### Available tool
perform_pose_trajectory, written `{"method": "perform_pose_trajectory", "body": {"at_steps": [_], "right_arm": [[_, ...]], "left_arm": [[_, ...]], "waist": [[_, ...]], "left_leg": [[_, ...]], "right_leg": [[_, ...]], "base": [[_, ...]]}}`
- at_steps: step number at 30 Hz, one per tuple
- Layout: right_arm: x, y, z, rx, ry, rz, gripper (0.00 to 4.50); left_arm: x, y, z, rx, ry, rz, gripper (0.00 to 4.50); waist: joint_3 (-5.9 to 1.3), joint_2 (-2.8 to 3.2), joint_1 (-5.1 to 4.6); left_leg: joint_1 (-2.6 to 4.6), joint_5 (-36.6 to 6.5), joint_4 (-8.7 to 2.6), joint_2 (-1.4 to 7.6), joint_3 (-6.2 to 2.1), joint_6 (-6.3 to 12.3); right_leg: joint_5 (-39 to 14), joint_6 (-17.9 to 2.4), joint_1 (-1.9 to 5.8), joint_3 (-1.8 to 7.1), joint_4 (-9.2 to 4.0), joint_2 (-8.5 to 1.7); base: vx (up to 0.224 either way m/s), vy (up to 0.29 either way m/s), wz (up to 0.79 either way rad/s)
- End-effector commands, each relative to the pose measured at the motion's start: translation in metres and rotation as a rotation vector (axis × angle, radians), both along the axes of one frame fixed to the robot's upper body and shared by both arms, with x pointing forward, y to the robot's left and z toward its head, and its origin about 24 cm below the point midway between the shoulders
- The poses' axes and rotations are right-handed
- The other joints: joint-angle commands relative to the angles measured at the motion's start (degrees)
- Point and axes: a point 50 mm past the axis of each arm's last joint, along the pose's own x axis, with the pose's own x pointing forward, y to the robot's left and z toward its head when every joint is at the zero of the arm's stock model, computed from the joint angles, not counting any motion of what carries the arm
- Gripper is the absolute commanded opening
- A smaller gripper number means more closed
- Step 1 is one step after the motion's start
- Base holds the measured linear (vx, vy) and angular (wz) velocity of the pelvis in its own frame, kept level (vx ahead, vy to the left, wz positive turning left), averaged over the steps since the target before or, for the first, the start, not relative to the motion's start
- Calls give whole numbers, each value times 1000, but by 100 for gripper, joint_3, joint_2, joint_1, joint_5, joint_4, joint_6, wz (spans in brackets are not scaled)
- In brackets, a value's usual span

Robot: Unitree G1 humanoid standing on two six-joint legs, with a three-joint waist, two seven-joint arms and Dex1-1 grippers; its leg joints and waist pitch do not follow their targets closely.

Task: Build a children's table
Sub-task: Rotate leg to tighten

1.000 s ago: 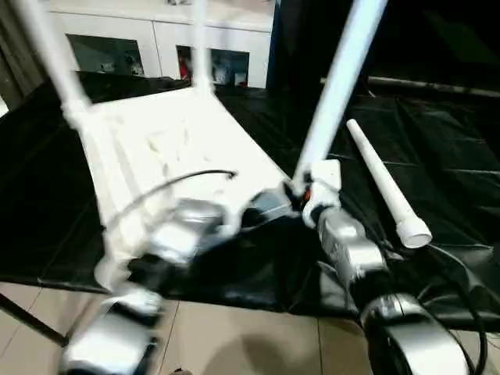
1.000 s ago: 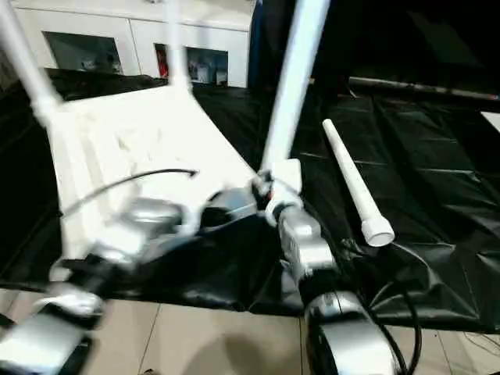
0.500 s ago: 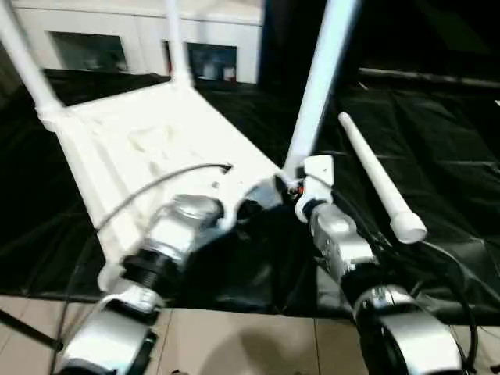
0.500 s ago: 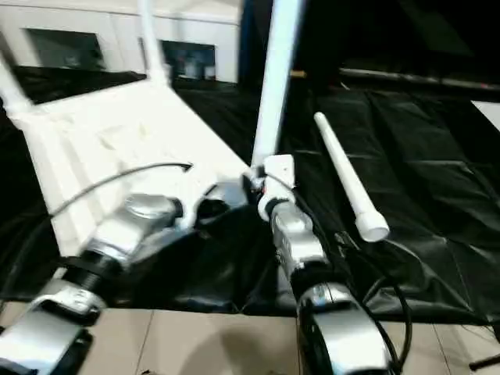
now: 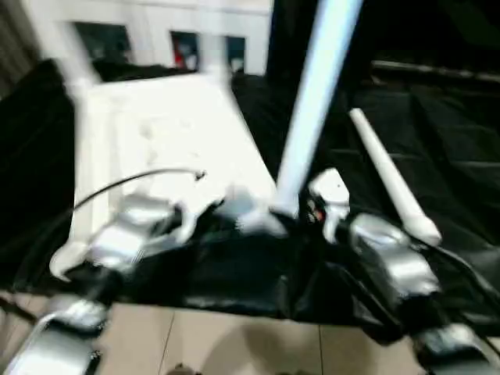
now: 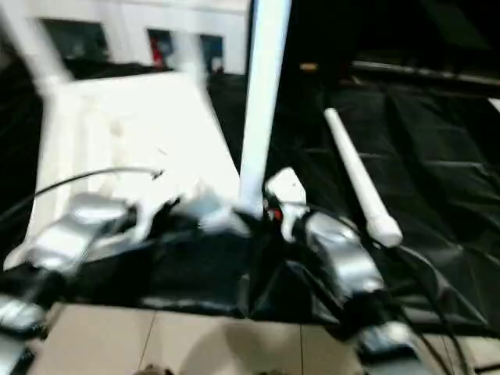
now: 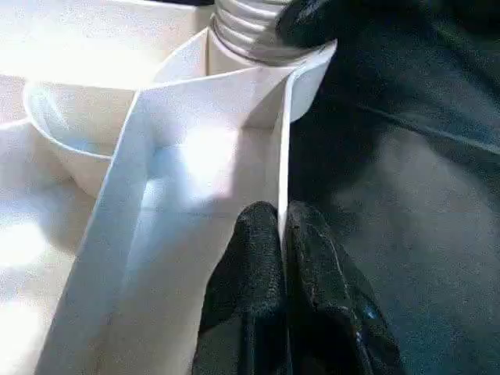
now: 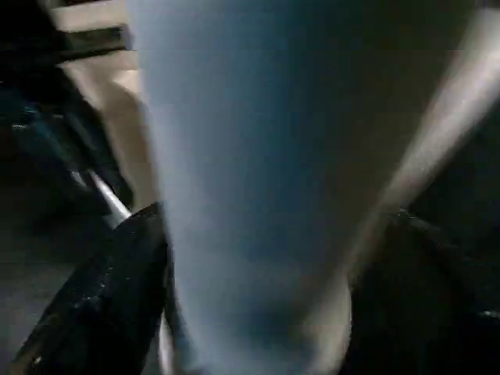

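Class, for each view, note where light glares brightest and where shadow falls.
Left wrist view: glare washes out the table top by the left gripper, while the black cloth stays dark. Left eye view: the top's underside glares white and the cloth shows soft sheen. Right wrist view: the upright leg lies in shade.

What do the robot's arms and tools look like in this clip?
Both forearms are silver, rounded metal segments: left forearm, right forearm. A thin black cable arcs over the left one. The left tool has two black, textured fingers.
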Motion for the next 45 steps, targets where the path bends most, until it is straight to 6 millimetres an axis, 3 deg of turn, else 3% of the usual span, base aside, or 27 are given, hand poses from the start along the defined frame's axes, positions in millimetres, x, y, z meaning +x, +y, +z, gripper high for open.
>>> {"method": "perform_pose_trajectory", "body": {"at_steps": [1, 5, 7, 17, 21, 29, 35, 37, 38, 39, 41, 42, 43, 44, 45], "right_arm": [[-5, -1, 4, -4, 18, 60, 386], [-11, -3, 0, -68, 34, 125, 386], [-12, -5, -3, -102, 43, 144, 386], [-8, -6, -6, -136, 43, 128, 386], [-8, -5, -6, -115, 52, 128, 349], [-10, -2, -13, -98, 75, 134, 286], [-10, -2, -15, -87, 76, 102, 275], [-3, -4, -21, -73, 86, -28, 274], [6, -4, -30, -46, 118, -205, 274], [8, -4, -33, -31, 139, -274, 274], [11, -2, -36, -13, 164, -339, 274], [17, 1, -43, 16, 216, -491, 273], [17, 1, -43, 16, 216, -491, 273], [24, 10, -47, 35, 249, -622, 273], [27, 17, -48, 53, 270, -664, 273]], "left_arm": [[-9, -12, 4, -52, 35, -128, 0], [-11, -9, 3, -30, 56, -151, 0], [-10, -8, 3, -25, 46, -141, 0], [-7, -7, 5, -21, 24, -130, 0], [-7, -6, 4, -20, 26, -128, 0], [-9, -4, 2, -19, 32, -124, 0], [-8, -2, 0, -10, 31, -101, 0], [-1, -5, -1, -20, 12, -18, 0], [8, -9, -3, -31, -10, 100, 0], [11, -11, -4, -34, -15, 146, 0], [14, -14, -5, -35, -24, 189, 0], [19, -21, -8, -28, -31, 255, 0], [19, -21, -8, -28, -31, 255, 0], [25, -32, -11, -29, -39, 352, 0], [29, -39, -12, -31, -55, 406, 0]], "waist": [[-357, 33, -19], [-368, 21, -17], [-369, 24, -16], [-406, 2, -5], [-405, -22, -1], [-390, -11, -4], [-391, 3, -12], [-368, 0, -26], [-368, 3, -26], [-341, 14, -51], [-347, -11, -79], [-335, 11, -96], [-323, 10, -107], [-318, 6, -134], [-304, 32, -138]], "left_leg": [[94, -593, -332, 138, 32, 531], [93, -772, -346, 132, 20, 314], [84, -664, -338, 125, 21, 291], [66, -372, -291, 108, 20, 417], [67, -425, -286, 111, 22, 406], [70, -615, -287, 118, 16, 314], [67, -650, -284, 111, 11, 262], [61, -707, -291, 102, 16, 210], [64, -760, -292, 100, 16, 175], [78, -958, -319, 101, 10, 57], [62, -1067, -339, 89, -17, -82], [83, -1100, -336, 98, -8, -85], [93, -1145, -339, 89, -4, -94], [74, -1216, -345, 74, -8, -119], [102, -1316, -355, 71, -19, -173]], "right_leg": [[239, -1584, 351, 269, -298, -312], [-133, -1429, 370, 271, -326, -328], [-68, -1424, 373, 273, -318, -329], [308, -1518, 394, 267, -258, -323], [162, -1494, 393, 269, -259, -329], [-150, -1438, 371, 271, -277, -331], [-158, -1422, 370, 273, -275, -324], [-271, -1416, 355, 276, -296, -324], [-374, -1404, 352, 277, -306, -331], [-787, -1361, 327, 271, -345, -340], [-1296, -1167, 367, 261, -384, -352], [-1364, -1114, 318, 281, -407, -349], [-1439, -1097, 299, 284, -426, -342], [-1606, -1059, 314, 279, -439, -346], [-1868, -975, 299, 271, -480, -348]], "base": [[0, 0, 0], [0, 0, 0], [0, 0, 0], [0, 0, 0], [0, 0, 0], [0, 0, 0], [0, 0, 0], [0, 0, 0], [0, 0, 0], [0, 0, 0], [0, 0, 0], [0, 0, 0], [0, 0, 0], [0, 0, 0], [0, 0, 0]]}}
